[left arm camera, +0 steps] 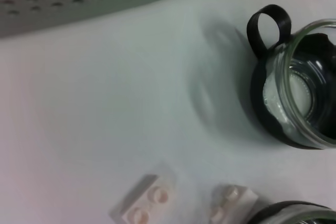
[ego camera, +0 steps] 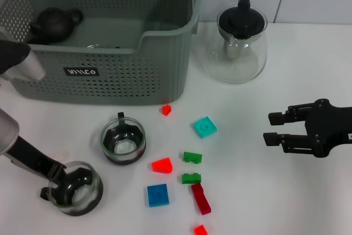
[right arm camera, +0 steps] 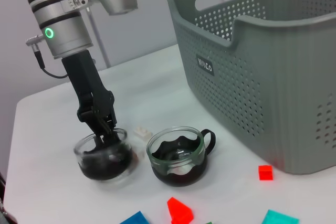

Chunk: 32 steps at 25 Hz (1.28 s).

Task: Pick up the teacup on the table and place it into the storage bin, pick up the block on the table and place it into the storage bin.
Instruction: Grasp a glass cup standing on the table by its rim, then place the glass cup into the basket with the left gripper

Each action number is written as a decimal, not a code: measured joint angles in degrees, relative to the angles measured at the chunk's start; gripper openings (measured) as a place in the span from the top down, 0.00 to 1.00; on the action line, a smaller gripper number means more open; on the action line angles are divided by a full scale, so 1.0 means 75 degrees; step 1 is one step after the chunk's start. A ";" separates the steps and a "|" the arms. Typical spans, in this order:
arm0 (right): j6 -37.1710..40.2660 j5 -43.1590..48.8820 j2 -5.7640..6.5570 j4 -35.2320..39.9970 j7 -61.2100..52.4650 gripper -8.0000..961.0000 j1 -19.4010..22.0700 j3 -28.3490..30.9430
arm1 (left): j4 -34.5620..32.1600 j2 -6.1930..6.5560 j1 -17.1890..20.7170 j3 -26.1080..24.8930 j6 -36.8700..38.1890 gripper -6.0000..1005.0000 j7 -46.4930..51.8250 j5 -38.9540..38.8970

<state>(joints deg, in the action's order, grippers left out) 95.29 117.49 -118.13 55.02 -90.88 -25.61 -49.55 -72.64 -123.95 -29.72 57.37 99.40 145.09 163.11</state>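
Left gripper (right arm camera: 102,132) is being worked at the near-left corner, fingers pinched over the rim of a glass teacup (ego camera: 75,187), one finger inside. Cup is sitting on the table, so the grasp step looks in hand. Next: lift is being called for, then a carry over the wall of the storage bin (ego camera: 110,75) at the far-left edge. Second teacup (ego camera: 123,141) is standing just beside. Right gripper (ego camera: 272,129) is being held part open, idle, near the right edge.
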 joint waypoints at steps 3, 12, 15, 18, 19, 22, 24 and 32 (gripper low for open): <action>0.0009 0.0002 0.0000 -0.0001 0.0000 0.46 -0.0008 0.0070 | -0.0002 0.0011 -0.0032 -0.0309 0.0209 0.87 -0.0188 -0.0093; 0.0021 -0.0034 0.0001 -0.0067 0.0000 0.46 -0.0010 0.0091 | 0.2404 0.1119 -0.0526 -0.3467 0.2042 0.96 -0.2762 -0.2939; 0.0010 -0.0037 0.0000 -0.0102 0.0000 0.46 -0.0028 0.0091 | 0.3576 0.1468 -0.0621 -0.4407 0.2466 0.95 -0.3768 -0.4264; -0.0016 -0.0035 -0.0027 -0.0108 0.0000 0.46 -0.0061 0.0091 | 0.3769 0.1477 -0.0595 -0.4819 0.2471 0.95 -0.4020 -0.5466; -0.0017 -0.0035 -0.0032 -0.0108 0.0000 0.46 -0.0068 0.0091 | 0.3797 0.1481 -0.0606 -0.4968 0.2369 0.95 -0.3965 -0.6025; -0.0013 -0.0047 -0.0034 -0.0120 0.0000 0.46 -0.0080 0.0107 | 0.3750 0.1585 -0.0824 -0.5236 0.1685 0.95 -0.3508 -0.6873; -0.0020 -0.0052 -0.0035 -0.0145 0.0001 0.46 -0.0097 0.0113 | 0.3602 0.1751 -0.1116 -0.5112 0.0900 0.95 -0.3141 -0.6992; -0.0052 -0.0053 -0.0035 -0.0397 0.0159 0.46 -0.0177 0.0165 | 0.1881 0.1963 -0.2377 -0.2447 -0.2289 0.95 -0.1127 -0.4667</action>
<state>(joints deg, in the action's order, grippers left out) 94.90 117.09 -118.39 52.04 -89.69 -26.93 -48.31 -58.54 -109.23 -47.55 39.01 82.23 136.64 128.10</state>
